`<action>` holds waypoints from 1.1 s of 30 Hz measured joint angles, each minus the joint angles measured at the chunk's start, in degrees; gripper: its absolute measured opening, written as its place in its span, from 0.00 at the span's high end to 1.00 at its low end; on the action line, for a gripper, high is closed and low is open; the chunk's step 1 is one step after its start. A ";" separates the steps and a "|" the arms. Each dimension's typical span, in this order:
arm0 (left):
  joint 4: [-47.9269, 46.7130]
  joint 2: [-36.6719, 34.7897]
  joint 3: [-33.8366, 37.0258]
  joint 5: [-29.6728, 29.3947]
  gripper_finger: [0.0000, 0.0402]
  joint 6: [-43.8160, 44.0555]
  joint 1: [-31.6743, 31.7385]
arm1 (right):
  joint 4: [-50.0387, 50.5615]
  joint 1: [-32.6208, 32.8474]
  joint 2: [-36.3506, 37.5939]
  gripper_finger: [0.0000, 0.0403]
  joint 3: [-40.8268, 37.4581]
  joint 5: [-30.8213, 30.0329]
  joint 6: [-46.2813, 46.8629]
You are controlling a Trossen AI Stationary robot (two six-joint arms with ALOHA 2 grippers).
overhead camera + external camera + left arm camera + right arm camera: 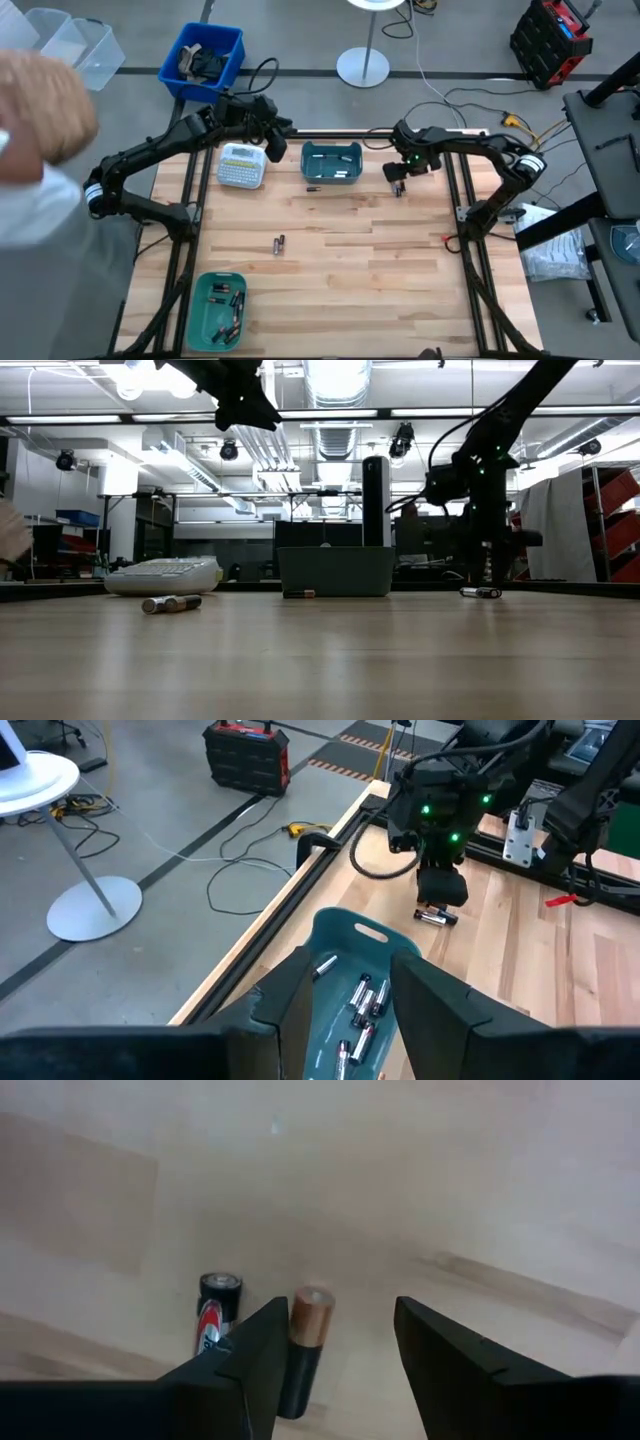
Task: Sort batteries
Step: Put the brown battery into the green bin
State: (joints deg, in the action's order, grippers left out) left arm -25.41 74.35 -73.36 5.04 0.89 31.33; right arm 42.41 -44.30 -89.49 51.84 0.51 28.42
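Note:
Two batteries (308, 1320) (217, 1310) lie on the wood at the far right. My right gripper (340, 1308) is down at the table there, open, with the copper-ended battery between its fingers and the black one just outside. My left gripper (350, 965) hangs open high above the far teal bin (332, 163), which holds several batteries (362, 1005). One battery (312, 187) lies just in front of that bin. Two more batteries (279, 243) lie mid-table. A second teal bin (218, 308) with batteries stands at the near left. My right gripper points down from above, its open fingers standing on either side of the copper-ended battery's length (300, 1350). The battery lies flat on the table close against one finger (255, 1345); I cannot tell whether that finger touches it.
A white label-maker (241, 165) lies left of the far bin. A person (35, 120) shows at the table's left edge. A blue crate (203, 58) and clear tubs (70, 45) stand on the floor beyond the far edge. Bare wood spans the near right.

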 joint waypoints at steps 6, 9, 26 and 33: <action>0.05 0.04 0.00 0.02 0.71 -0.07 0.00 | -2.08 0.17 -0.59 0.59 -0.81 -0.55 0.41; 0.05 0.04 0.00 0.04 0.71 -0.15 0.00 | -3.47 0.19 -0.59 0.61 -1.29 -0.82 0.34; 0.14 0.09 0.00 0.06 0.71 -0.15 0.00 | -5.79 0.21 -0.42 0.74 -4.43 -3.98 -2.49; 0.14 0.09 0.00 0.06 0.71 -0.13 0.00 | -7.71 0.21 -0.42 0.79 -6.49 -4.72 -2.53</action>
State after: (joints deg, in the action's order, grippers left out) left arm -25.28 74.43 -73.36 5.10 0.75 31.33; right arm 34.69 -44.10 -89.91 45.34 -4.21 25.89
